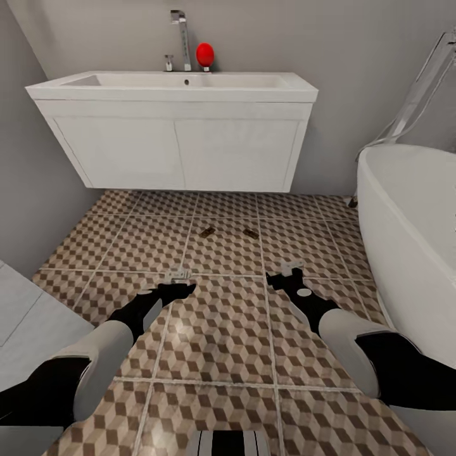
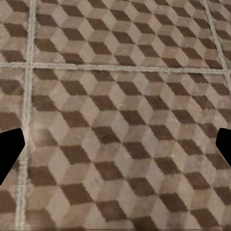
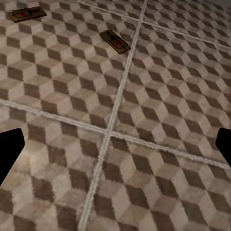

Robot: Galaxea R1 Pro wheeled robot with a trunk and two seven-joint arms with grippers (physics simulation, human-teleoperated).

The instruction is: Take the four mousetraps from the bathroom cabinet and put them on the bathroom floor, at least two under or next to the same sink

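Patterned floor [image 1: 221, 342] lies between sink [image 1: 174, 95] and bathtub [image 1: 411, 215], two mousetraps [image 1: 208, 232] ahead; both fingers open, empty.

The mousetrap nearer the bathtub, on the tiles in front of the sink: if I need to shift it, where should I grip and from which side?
That mousetrap lies flat on the bathroom floor, so probably come straight down with the right gripper. Close the fingers across its narrow width, on the long wooden edges, clear of the metal parts.

The bathroom floor [image 1: 221, 329] is patterned tile with faint sheen; the sink [image 1: 177, 88] glossy white, its tap [image 1: 182, 38] chrome.
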